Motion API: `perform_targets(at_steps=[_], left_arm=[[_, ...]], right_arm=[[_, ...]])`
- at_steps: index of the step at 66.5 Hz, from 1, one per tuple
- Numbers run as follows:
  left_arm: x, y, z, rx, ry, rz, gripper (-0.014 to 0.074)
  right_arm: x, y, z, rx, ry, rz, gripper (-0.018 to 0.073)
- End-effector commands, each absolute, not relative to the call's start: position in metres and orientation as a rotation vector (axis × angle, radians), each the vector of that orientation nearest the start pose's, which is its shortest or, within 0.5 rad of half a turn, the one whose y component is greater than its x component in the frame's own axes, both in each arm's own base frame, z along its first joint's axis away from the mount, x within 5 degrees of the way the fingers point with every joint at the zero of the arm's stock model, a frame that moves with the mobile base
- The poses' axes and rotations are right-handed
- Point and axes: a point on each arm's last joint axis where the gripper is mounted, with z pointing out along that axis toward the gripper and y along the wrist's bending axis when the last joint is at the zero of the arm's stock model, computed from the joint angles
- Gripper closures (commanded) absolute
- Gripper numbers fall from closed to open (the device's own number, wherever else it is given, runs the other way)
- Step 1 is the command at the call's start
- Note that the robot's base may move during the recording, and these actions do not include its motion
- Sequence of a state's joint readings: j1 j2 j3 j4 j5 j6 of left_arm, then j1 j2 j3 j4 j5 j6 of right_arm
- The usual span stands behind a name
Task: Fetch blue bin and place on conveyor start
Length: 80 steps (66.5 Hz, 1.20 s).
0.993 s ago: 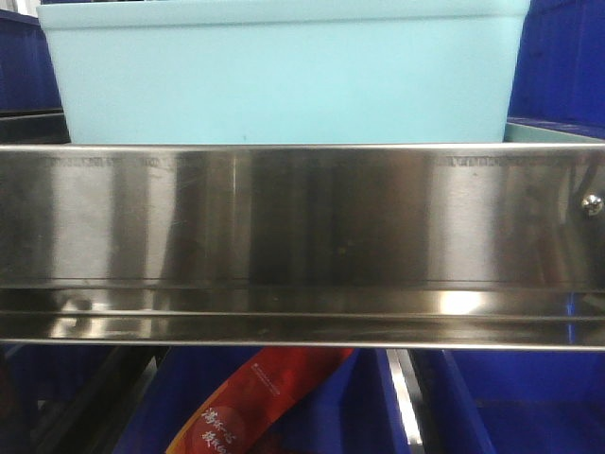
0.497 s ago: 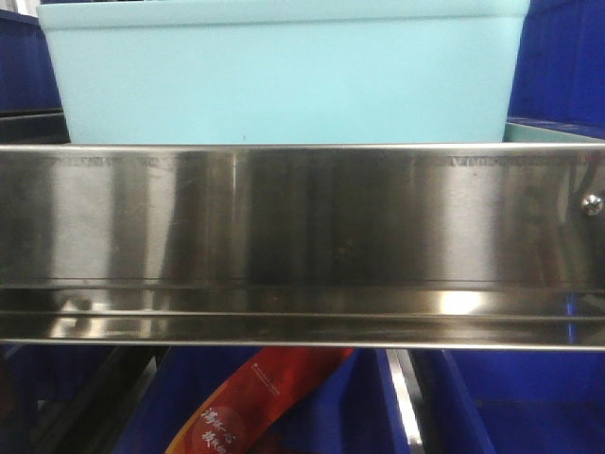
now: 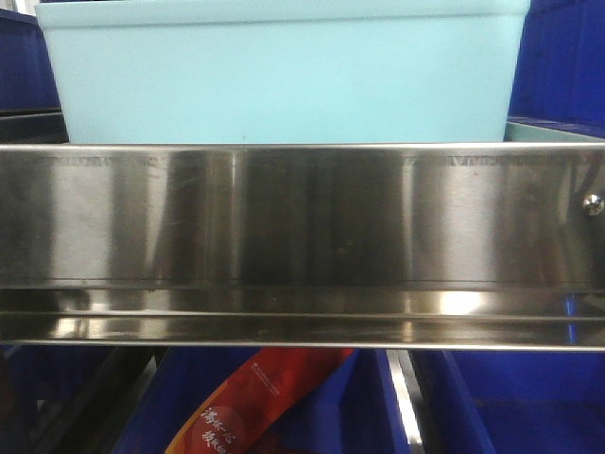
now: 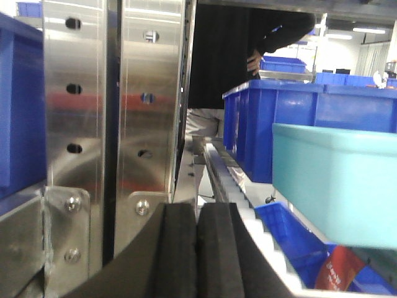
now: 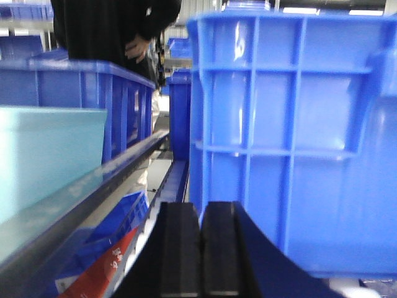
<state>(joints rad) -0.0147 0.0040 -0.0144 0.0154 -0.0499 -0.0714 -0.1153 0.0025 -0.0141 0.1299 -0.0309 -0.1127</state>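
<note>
change over the last second is slight: in the front view the reflections slide a little along the stainless shelf rail (image 3: 302,227), and the blue bin (image 3: 284,76) behind it edges a touch towards the left of frame. the camera seems to be creeping, while the bin itself stays on its shelf. judged from that, the fetch has not really begun.

nearest the wrist cameras, the left gripper (image 4: 197,248) has its black pads pressed flat together with nothing between them. the right gripper (image 5: 200,248) is the same, closed on nothing. the bin sits untouched between the two arms, off to the right in the left wrist view and to the left in the right wrist view.

the rail is shiny brushed steel with a screw (image 3: 593,201) near its right end, and a red packet (image 3: 246,407) lies below it. a perforated steel upright (image 4: 74,112) stands just left of the left gripper, and a ribbed bright blue crate (image 5: 279,136) just right of the right one. further back, a row of blue crates (image 4: 273,118) and a person in black (image 4: 236,49) fill the room. the conveyor start is not in view.
</note>
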Motion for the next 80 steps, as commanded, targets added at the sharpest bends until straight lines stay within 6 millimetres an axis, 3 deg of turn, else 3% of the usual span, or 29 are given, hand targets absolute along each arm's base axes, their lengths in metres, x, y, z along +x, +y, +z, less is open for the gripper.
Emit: perform_targets(at_steps=[1, 9, 14, 20, 25, 31, 35, 40, 46, 53, 60, 68, 80], left_arm=[[0.05, -0.001, 0.246, -0.03, 1.363, -0.063, 0.0707], [0.041, 0.0, 0.283, -0.031, 1.395, -0.059, 0.0705], [0.041, 0.0, 0.303, -0.031, 1.425, -0.056, 0.0666], [0.046, 0.0, 0.325, -0.031, 1.475, -0.056, 0.0549], [0.054, -0.001, 0.339, -0.036, 1.514, -0.062, 0.0389], [0.069, -0.001, 0.35, -0.037, 1.555, -0.061, 0.0213], [0.08, -0.001, 0.356, -0.039, 1.586, -0.062, 0.0111], [0.091, -0.003, 0.362, -0.027, 1.63, -0.082, 0.0058], [0.099, -0.011, 0.372, 0.046, 1.666, -0.122, 0.0046], [0.11, -0.028, 0.382, 0.247, 1.7, -0.163, 0.0048], [0.124, -0.049, 0.393, 0.365, 1.718, -0.243, 0.0048], [0.145, -0.076, 0.404, 0.461, 1.742, -0.32, 0.0048], [0.189, -0.101, 0.416, 0.479, 1.916, -0.331, 0.0048]], right_arm=[[0.049, -0.006, 0.247, 0.1, 1.374, -0.073, 0.0721], [0.034, -0.001, 0.285, 0.076, 1.416, -0.053, 0.0715], [0.028, 0.001, 0.307, 0.072, 1.442, -0.03, 0.0641], [0.027, 0.003, 0.329, 0.079, 1.452, 0.008, 0.0422], [0.031, 0.003, 0.341, 0.094, 1.446, 0.042, 0.0218], [0.039, 0.002, 0.345, 0.101, 1.46, 0.044, -0.0015], [0.044, 0.001, 0.347, 0.106, 1.45, 0.039, -0.001], [0.048, 0.0, 0.351, 0.107, 1.464, 0.039, -0.001], [0.053, 0.001, 0.357, 0.075, 1.523, 0.019, -0.001], [0.063, 0.003, 0.37, 0.001, 1.601, -0.012, -0.001], [0.074, 0.008, 0.386, -0.049, 1.625, 0.064, -0.001], [0.098, 0.016, 0.399, -0.132, 1.733, 0.154, -0.001], [0.151, 0.032, 0.419, -0.246, 1.938, 0.238, -0.001]])
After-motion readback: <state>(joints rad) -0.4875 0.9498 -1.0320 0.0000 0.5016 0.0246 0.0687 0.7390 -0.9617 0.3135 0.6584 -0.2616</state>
